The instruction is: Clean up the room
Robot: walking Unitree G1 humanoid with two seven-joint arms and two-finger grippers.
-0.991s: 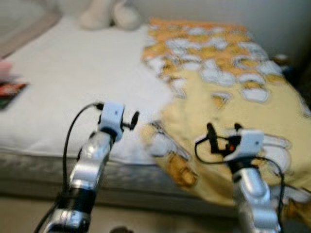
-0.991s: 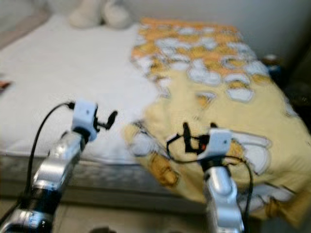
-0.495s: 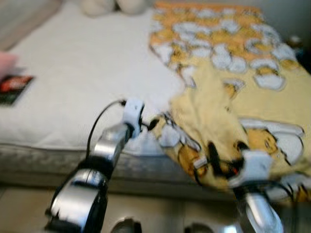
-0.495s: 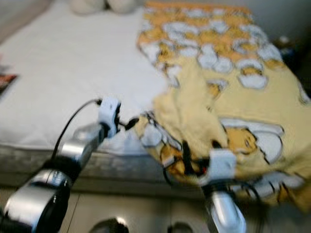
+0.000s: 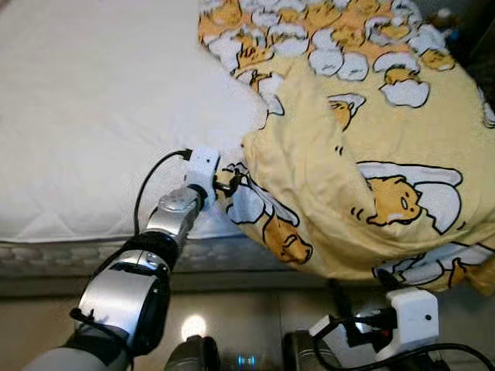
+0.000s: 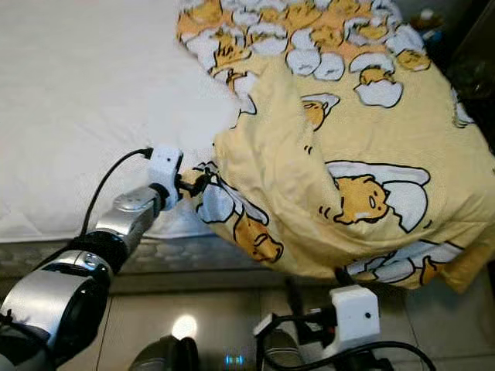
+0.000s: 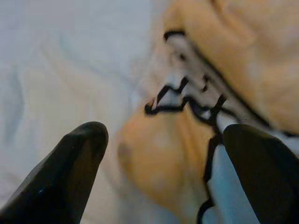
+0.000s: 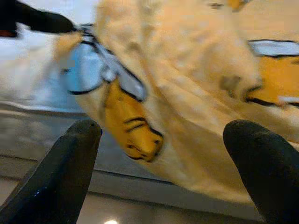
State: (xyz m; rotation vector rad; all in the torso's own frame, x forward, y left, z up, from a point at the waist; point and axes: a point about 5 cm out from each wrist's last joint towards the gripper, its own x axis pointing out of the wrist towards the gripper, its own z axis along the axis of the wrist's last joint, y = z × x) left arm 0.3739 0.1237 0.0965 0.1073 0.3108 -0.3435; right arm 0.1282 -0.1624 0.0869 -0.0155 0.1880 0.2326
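Blanket (image 5: 371,147) corner at frame centre sits between our left end effector (image 5: 226,184) fingers, spread apart, so we close firmly there while our right end effector (image 8: 159,140), also spread, waits low.

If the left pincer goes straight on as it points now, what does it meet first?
Most likely the blanket: its folded edge lies right between the open left pincer fingers, on the mattress.

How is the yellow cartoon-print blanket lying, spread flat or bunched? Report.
Mostly spread flat: the yellow cartoon-print blanket lies with a few loose folds on the white mattress, spilling over its edge.
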